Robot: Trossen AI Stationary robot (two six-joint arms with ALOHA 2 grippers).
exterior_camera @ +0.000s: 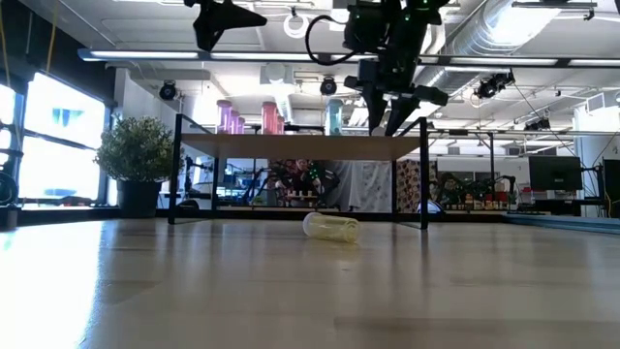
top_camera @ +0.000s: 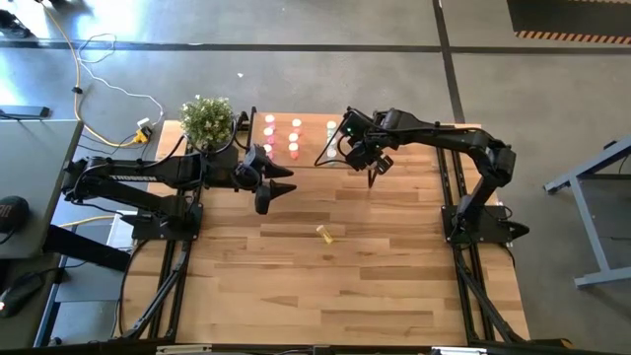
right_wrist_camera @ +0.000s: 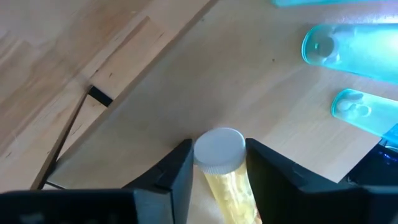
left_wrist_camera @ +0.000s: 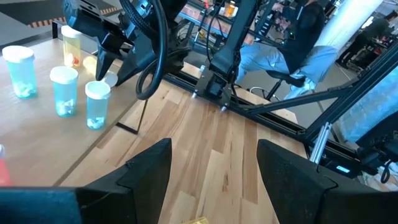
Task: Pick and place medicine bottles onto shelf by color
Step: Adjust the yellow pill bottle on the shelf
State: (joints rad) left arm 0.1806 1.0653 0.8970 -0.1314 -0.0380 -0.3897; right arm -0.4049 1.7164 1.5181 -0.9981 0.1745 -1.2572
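Yellow bottle (right_wrist_camera: 222,171) sits between the right gripper (right_wrist_camera: 219,163) fingers, tipped on its side at the shelf (right_wrist_camera: 249,93), near the blue bottles (right_wrist_camera: 348,50). Step: grasping. Next: lift, then set upright. Left gripper (left_wrist_camera: 211,171) hangs open beside the shelf. Another yellow bottle (top_camera: 325,234) lies on the table (top_camera: 394,286).

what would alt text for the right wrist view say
The right gripper has its two dark fingers on either side of a yellow medicine bottle with a pale cap, just above the light-wood shelf. Three blue bottles stand on the shelf further along, and the plank tabletop lies below.
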